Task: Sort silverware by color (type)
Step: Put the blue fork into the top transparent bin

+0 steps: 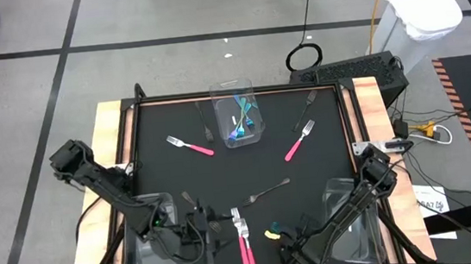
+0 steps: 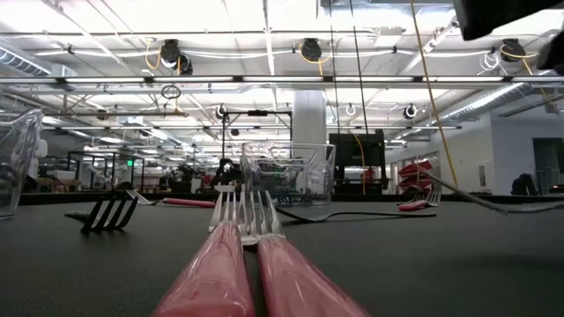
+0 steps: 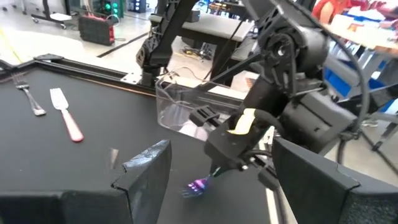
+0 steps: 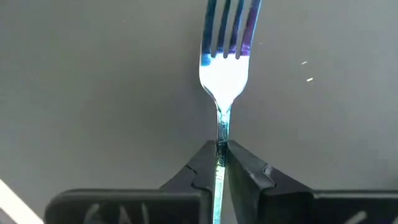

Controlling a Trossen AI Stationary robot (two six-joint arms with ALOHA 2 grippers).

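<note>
My right gripper [image 4: 220, 149] is near the table's near edge, right of centre [image 1: 276, 232], and is shut on a teal-handled fork with a blue-and-purple head [image 4: 225, 65], also seen in the left wrist view [image 3: 198, 185]. My left gripper [image 3: 224, 180] is open near the near edge, left of centre [image 1: 200, 231], and holds nothing. Two pink forks [image 1: 244, 242] lie side by side at the near edge. Single pink forks [image 1: 189, 145] [image 1: 300, 140] and dark forks [image 1: 307, 106] [image 1: 267, 191] lie flat on the mat. Teal forks [image 1: 242, 124] lie in the far bin. My right gripper pinches the teal fork between its two fingers on the thin handle [image 4: 221, 138] just behind the head. The fingers lie along the fork, and the prongs [image 4: 230, 25] point straight away from them. Whether the head touches the mat, I cannot tell.
A clear bin [image 1: 233, 91] stands at the middle of the far edge. Two more clear bins sit at the near left corner [image 1: 147, 244] and the near right corner [image 1: 350, 195]. Both arms crowd the near edge. The mat's middle holds only scattered forks.
</note>
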